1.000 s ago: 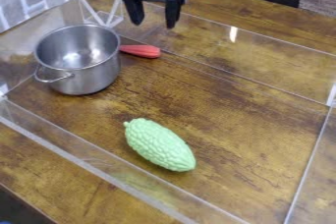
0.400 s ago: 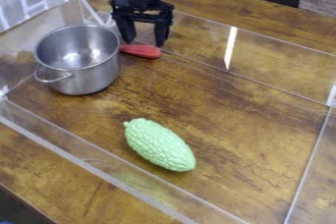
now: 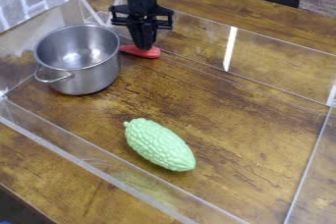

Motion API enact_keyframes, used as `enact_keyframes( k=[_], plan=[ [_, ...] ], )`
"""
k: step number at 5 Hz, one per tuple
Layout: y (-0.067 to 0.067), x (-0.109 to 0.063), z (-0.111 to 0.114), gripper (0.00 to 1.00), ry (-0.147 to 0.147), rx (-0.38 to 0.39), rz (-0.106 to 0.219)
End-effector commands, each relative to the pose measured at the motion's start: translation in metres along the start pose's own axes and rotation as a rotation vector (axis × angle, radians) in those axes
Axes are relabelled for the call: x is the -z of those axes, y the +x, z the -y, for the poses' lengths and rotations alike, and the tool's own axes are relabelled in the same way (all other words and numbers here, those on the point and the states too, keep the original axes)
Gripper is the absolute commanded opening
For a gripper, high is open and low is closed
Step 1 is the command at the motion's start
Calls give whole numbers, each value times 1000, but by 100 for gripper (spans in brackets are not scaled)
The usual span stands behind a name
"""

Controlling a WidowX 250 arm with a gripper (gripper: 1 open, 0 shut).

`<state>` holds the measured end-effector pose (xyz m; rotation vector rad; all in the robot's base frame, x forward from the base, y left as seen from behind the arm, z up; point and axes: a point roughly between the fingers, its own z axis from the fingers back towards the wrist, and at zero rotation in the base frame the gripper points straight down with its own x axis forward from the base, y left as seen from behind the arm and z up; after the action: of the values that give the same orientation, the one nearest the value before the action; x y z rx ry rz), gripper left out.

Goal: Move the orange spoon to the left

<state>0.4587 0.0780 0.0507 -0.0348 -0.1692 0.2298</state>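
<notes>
A brown wooden table holds everything, and its top has dark streaks in the wood. Low see-through walls stand on it like a clear box. A shiny steel pot sits on the wood at the left. Just beside the pot, further back, lies the orange spoon, flat on the wood. A bumpy green gourd lies on its side near the front, well apart from the pot and the spoon
</notes>
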Motion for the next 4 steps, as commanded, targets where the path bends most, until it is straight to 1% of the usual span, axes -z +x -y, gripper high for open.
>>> enact_keyframes(
  k=[1,2,3,4],
  plan=[
    [6,-46,16,0,-2,11,73],
    [7,-79,34,0,-16,27,98],
    [9,-113,47,0,-38,61,118],
    [8,-101,40,100,-25,37,100]
  ],
)
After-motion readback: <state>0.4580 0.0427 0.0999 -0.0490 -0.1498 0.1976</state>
